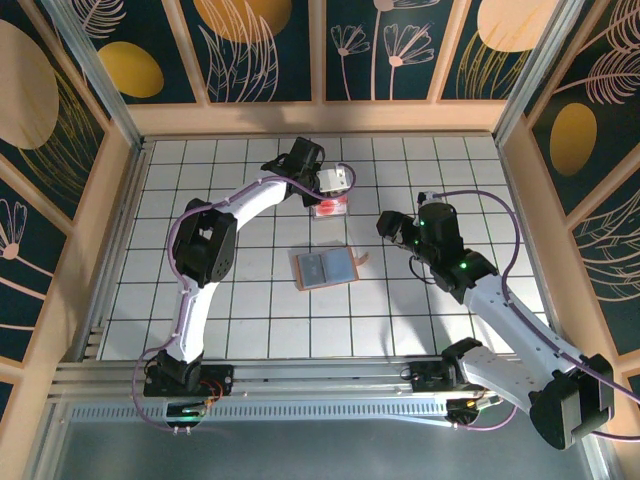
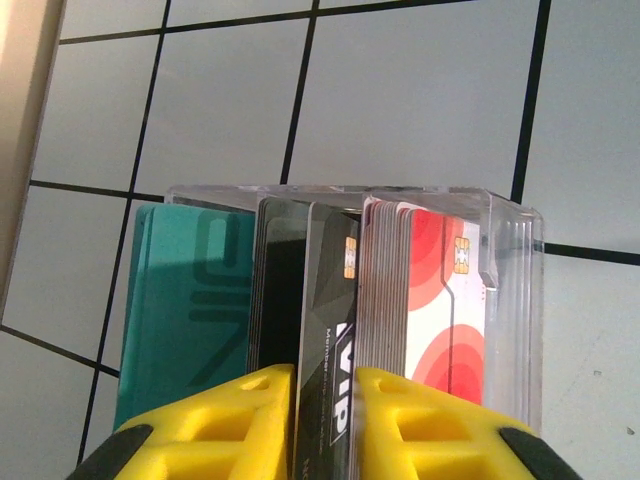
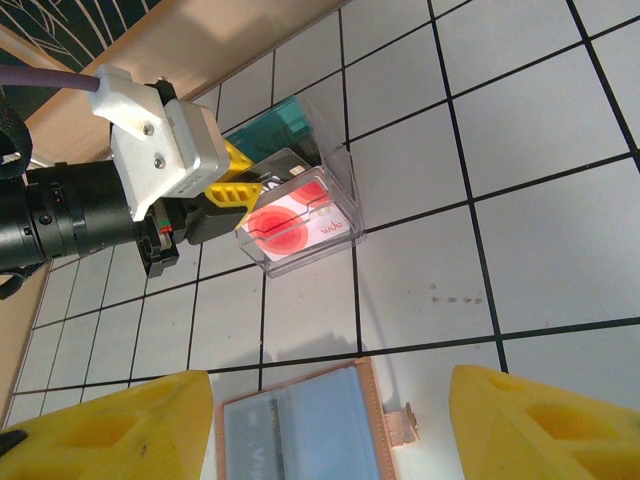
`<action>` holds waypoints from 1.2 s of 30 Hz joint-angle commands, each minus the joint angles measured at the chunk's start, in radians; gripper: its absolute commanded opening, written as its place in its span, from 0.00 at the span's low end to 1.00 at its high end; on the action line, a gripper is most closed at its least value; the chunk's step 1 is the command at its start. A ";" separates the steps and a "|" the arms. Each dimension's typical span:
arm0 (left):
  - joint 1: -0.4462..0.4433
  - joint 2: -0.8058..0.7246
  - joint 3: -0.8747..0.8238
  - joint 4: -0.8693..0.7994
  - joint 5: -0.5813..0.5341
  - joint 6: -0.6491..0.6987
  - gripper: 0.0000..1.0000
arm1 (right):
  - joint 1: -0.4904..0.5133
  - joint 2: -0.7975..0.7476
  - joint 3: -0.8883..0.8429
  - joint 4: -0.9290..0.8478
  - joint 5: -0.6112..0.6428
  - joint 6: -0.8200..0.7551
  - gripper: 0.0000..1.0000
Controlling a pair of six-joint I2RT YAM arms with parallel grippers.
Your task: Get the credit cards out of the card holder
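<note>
Sitting right in front of the left jaws: clear plastic box [image 2: 512, 300], open end facing them, cards packed face to face inside.

Box contents, as the left wrist view has them:
- left of the jaws: teal card [image 2: 180, 320], against the box's left wall, dark line pattern, no readable text
- next in: black cards [image 2: 276, 290], a thin stack, no visible print
- dead centre: dark grey VIP card [image 2: 330, 340], near end between the two yellow fingers [image 2: 235, 420]. Reads "VIP" in large white letters, "Member" in small print beside it, gold chip near the far end
- right of the jaws: pink-white cards with red circles [image 2: 440, 300], several stacked, gold chip on the front one, against the box's right wall

Left jaws: narrow gap, one finger on each side of the VIP card. Can't tell whether they pinch it or have let go.

Right jaws: released, spread wide, nothing between the fingers [image 3: 100, 430].

Card holder [image 3: 300, 425]: lying opened flat on the white gridded table [image 1: 500, 170], below and between the right jaws, blue-grey inside facing up, tan rim, strap tab [image 3: 400, 425] sticking out towards the right finger. Faint letters at the frame's bottom edge, not readable. Can't tell whether a card is in its pocket.

In the top view the card holder [image 1: 325, 268] is apart from the box [image 1: 333, 203] and from the left jaws. In the right wrist view the front red-circle card has a small red word, too small to read.
</note>
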 commanded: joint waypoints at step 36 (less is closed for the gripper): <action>0.006 -0.714 -0.636 0.497 -0.269 -0.576 0.61 | 0.061 0.124 0.067 -0.006 0.017 -0.010 0.63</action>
